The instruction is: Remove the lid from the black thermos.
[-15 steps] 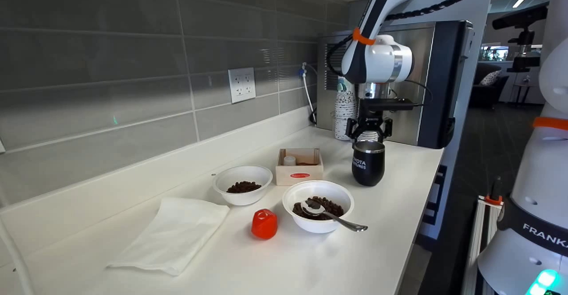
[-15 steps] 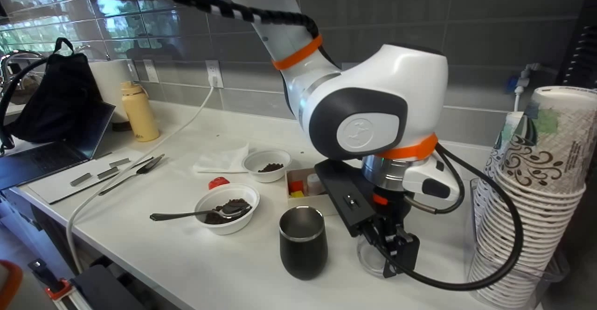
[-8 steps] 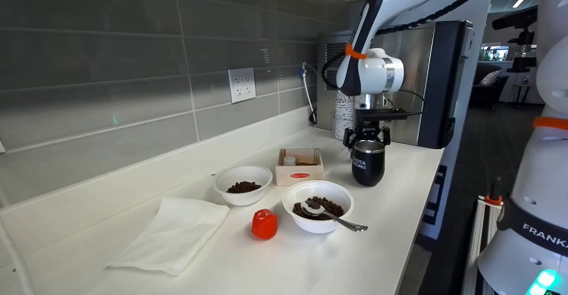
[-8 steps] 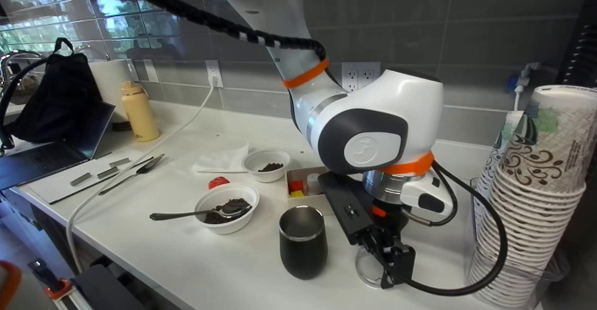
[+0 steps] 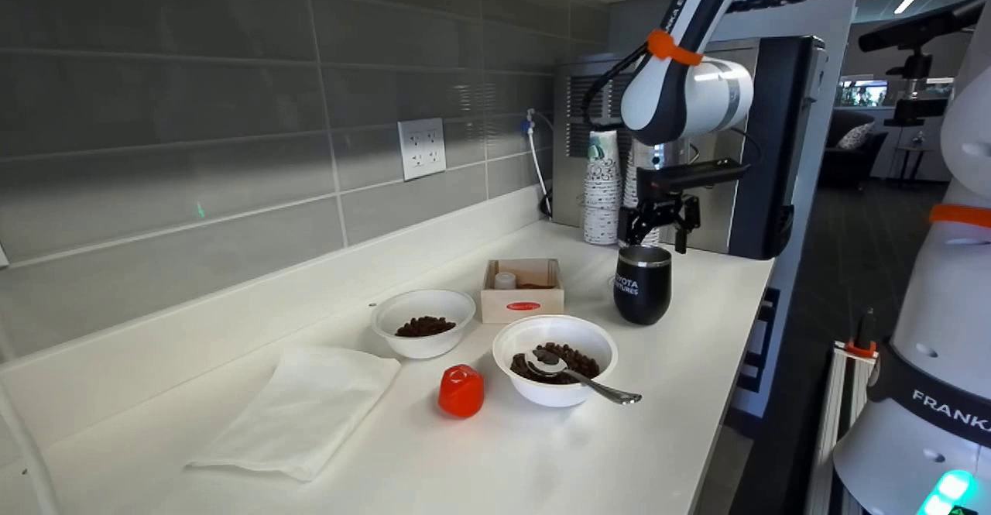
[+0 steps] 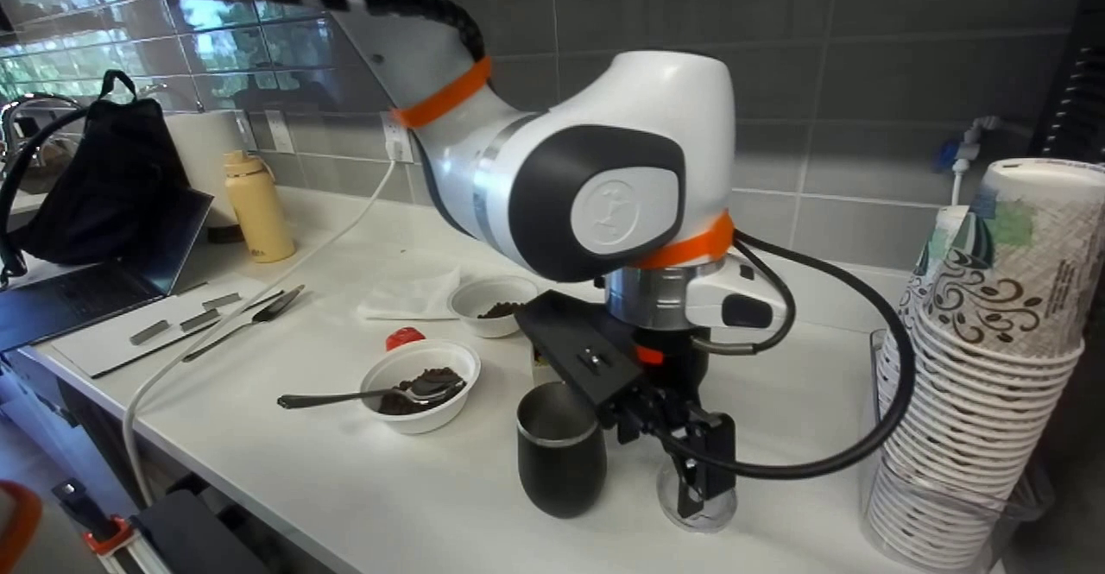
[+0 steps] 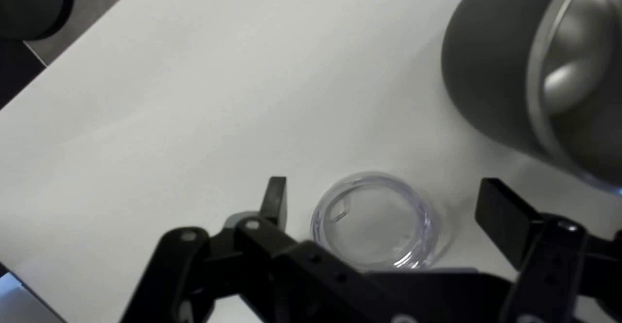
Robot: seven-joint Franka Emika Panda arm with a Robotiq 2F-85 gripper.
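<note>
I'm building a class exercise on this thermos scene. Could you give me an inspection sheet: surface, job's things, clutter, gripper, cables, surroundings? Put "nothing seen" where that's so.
Surface: white counter, smooth-looking.
Black thermos: upright, open at the top.
Clear lid: off the black thermos, lying on the counter beside it, apart.
Clutter: two white bowls with dark bits, a spoon in one; a red object, a white napkin, a wooden box.
Gripper: open, holding nothing; the clear lid shows in its gap in the wrist view.
Cables: a white cable crosses the counter; a black cable loops beside the gripper.
Surroundings: grey tiled wall, stacked paper cups, dark bag, laptop, yellow bottle.
</note>
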